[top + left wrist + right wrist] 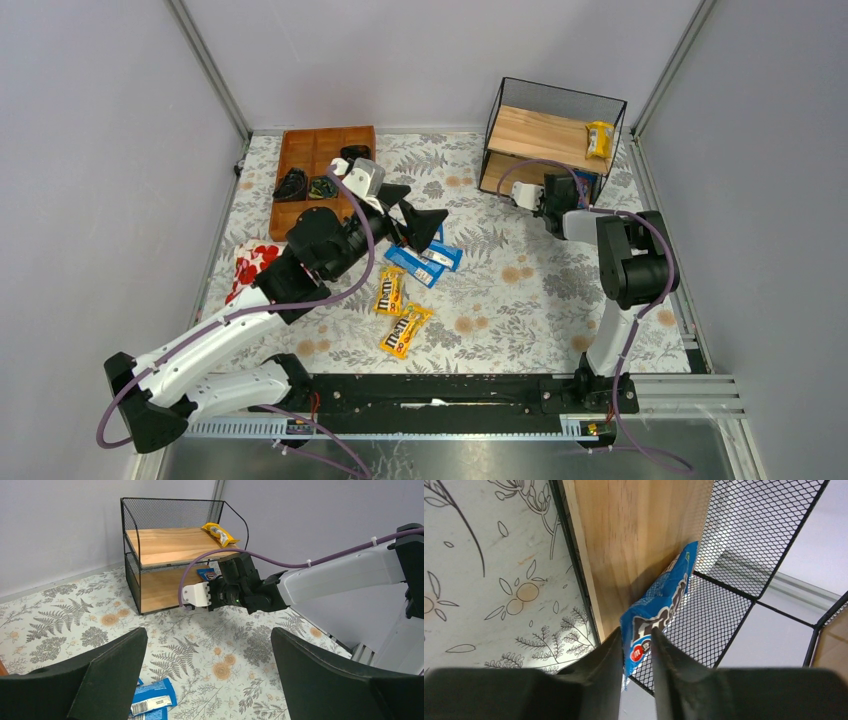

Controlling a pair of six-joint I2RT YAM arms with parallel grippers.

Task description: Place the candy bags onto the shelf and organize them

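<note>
The shelf (535,135) stands at the back right. One yellow candy bag (599,138) lies on its top board, also in the left wrist view (220,534). My right gripper (578,190) is shut on a blue candy bag (659,605), holding it on edge at the right end of the lower board (639,530), against the mesh wall. My left gripper (425,225) is open and empty above the table, its fingers (115,670) wide apart. Blue bags (425,262) lie just below it, partly visible in the left wrist view (150,697). Two yellow bags (390,290) (405,330) lie nearer the front.
A brown compartment tray (310,150) with dark items sits at the back left. A red-and-white floral pouch (250,265) lies at the left, under my left arm. Grey walls enclose the floral table mat (520,290).
</note>
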